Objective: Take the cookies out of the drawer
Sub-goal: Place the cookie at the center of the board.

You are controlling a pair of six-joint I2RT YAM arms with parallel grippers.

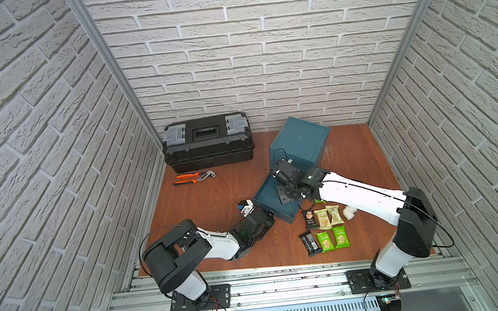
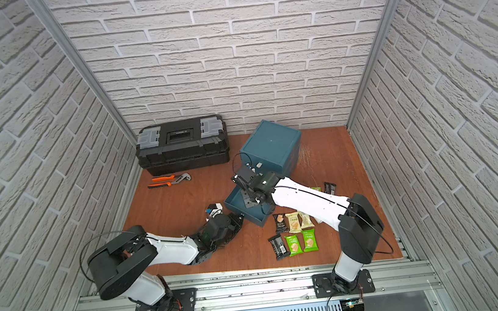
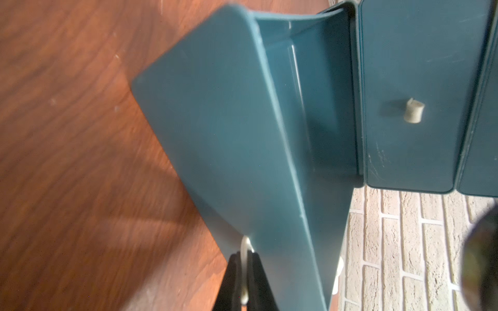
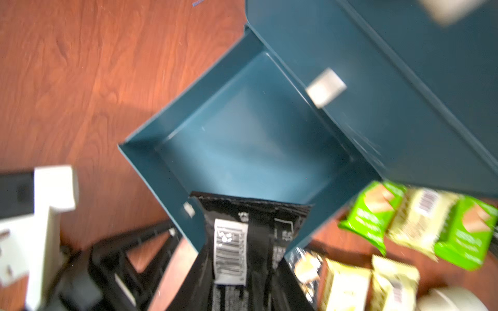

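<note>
Firmly, the right claw [image 4: 242, 285] pinches a black cookie packet [image 4: 258, 215] over the drawer [image 4: 151, 164], whose knob [image 3: 245, 243] the left claw [image 3: 244, 259] clamps.

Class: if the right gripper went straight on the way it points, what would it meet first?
Likely the drawer floor, touched first by the black packet the right gripper holds; depth unclear.

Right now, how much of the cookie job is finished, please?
Done: many packets lie outside the drawer. In hand: the right pincer grips a black packet above it, and the left pincer holds its knob. Left: set this packet down; the drawer floor looks bare.
</note>
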